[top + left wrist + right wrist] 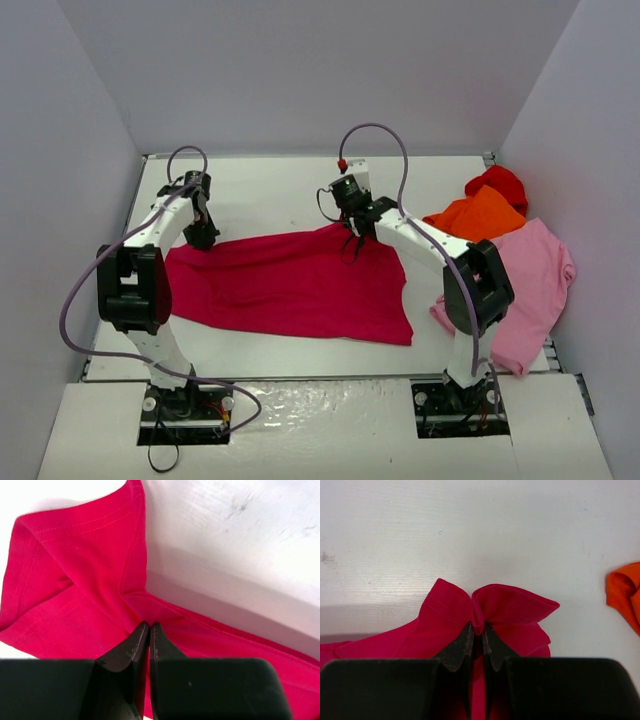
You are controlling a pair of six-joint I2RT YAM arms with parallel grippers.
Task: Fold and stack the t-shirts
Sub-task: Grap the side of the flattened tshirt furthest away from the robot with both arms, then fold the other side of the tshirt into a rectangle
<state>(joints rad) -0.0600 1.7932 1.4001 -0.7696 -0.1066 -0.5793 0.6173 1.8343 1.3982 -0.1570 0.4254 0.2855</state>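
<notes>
Large crimson shirt [290, 285] spread on desk [270, 190]; left claw [203, 238] clamped on its far-left corner; right claw [356, 243] clamped on far edge; cloth soft, limp, light; likely sags between grips; best held at hems.

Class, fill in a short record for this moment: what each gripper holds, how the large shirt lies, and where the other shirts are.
left gripper: shut on crimson t-shirt, far-left corner
right gripper: shut on its far edge, cloth bunched
crimson t-shirt: spread on table
light pink shirt, orange shirt, bright red shirt: heaped at right, unfolded
</notes>
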